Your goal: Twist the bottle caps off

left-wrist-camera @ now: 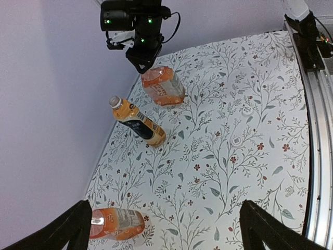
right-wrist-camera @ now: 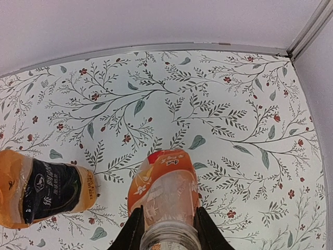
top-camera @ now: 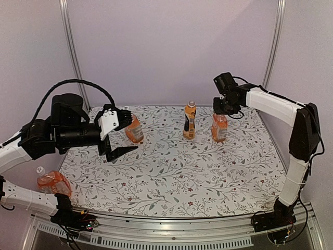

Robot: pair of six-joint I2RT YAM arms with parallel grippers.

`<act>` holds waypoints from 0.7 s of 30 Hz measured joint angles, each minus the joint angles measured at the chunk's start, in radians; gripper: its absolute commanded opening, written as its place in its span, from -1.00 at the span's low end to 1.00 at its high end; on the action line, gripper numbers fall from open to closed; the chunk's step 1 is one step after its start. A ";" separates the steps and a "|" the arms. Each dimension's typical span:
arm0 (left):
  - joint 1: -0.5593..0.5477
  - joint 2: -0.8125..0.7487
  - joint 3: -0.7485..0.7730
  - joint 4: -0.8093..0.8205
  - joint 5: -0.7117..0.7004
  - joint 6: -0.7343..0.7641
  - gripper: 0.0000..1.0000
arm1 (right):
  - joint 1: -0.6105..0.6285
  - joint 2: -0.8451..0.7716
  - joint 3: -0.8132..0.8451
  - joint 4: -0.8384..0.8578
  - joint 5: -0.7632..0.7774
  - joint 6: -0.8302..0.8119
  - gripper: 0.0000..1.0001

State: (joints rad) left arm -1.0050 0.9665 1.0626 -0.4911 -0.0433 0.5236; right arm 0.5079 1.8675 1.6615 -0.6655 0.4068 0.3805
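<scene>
While the right gripper (top-camera: 222, 110) is sitting on top of the right bottle (top-camera: 219, 129) in the overhead view, its narrow fingers are hiding the cap, so it is proving unclear whether they are pinching cap or bare neck. Nothing is bracing that bottle, and a twist is likely just spinning or tipping it on the tabletop (top-camera: 171, 177) toward the slim bottle (top-camera: 189, 122) nearby. The left gripper (top-camera: 124, 134) is hanging wide and empty in front of the left bottle (top-camera: 135, 131), covering its top, and a fourth bottle (top-camera: 52, 182) is standing at the near left edge. In the left wrist view the wide fingers (left-wrist-camera: 65, 229) are framing the left bottle, which the left finger is partly hiding. Its neck is looking capless but blurred, and two small white discs (left-wrist-camera: 246, 110) on the tabletop are possibly loose caps. In the right wrist view the fingers (right-wrist-camera: 130, 229) are flanking the clear neck, with the cap falling below the frame, and liquid is threatening to spill should the opened bottle tip.
</scene>
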 measured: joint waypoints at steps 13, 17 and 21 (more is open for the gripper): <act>0.000 -0.007 -0.009 0.000 0.000 0.007 0.99 | -0.036 0.080 0.033 0.027 -0.017 0.048 0.11; 0.000 -0.007 -0.009 0.000 0.000 0.008 0.99 | -0.037 0.096 0.033 0.007 -0.026 0.053 0.33; 0.000 -0.007 -0.009 0.000 0.000 0.008 0.99 | -0.037 0.096 0.040 -0.018 -0.030 0.050 0.63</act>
State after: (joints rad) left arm -1.0050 0.9596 1.0534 -0.4908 -0.0429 0.5312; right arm 0.4709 1.9633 1.7020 -0.6830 0.3767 0.4305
